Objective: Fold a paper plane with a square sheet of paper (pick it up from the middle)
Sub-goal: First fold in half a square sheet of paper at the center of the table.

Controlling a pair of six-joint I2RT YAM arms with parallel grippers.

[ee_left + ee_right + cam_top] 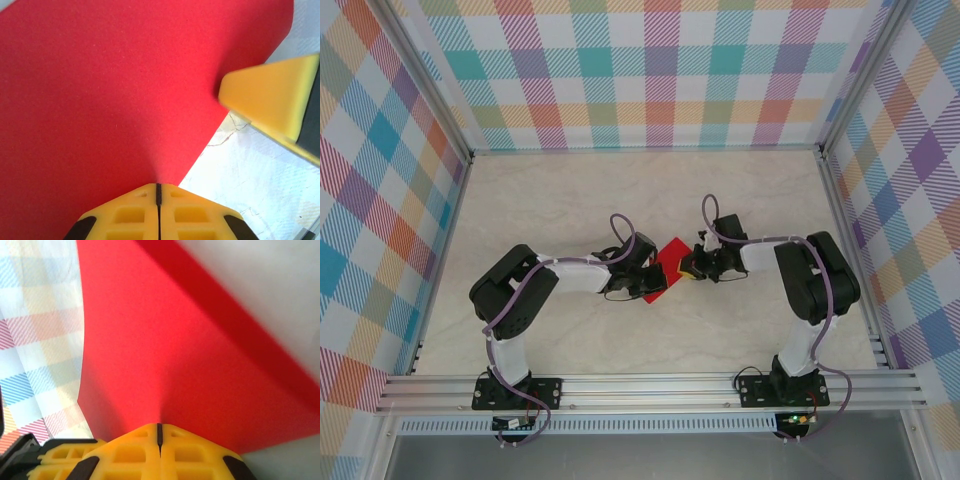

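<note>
Top view: bright, even, diffuse light, no glare. The arms [570, 275] cast only faint, soft shadows on the table [570, 340]. Focus was sharp throughout; corner posts [420, 80] leaned outward toward the frame edges.

Left wrist view: the square sheet of paper [110, 90] was saturated with crisp grain, darkening just ahead of the left end effector [158, 186]. The table at right was blown nearly white. The yellow finger [270, 100] of the right end effector [159, 426] was blurred.

Right wrist view: a darker shadow band ran along the paper's right side. The plaid wall [35, 330] at left was soft and washed out.

One square sheet of paper [668, 262], two arms [570, 272] [790, 262], one table [620, 200]
</note>
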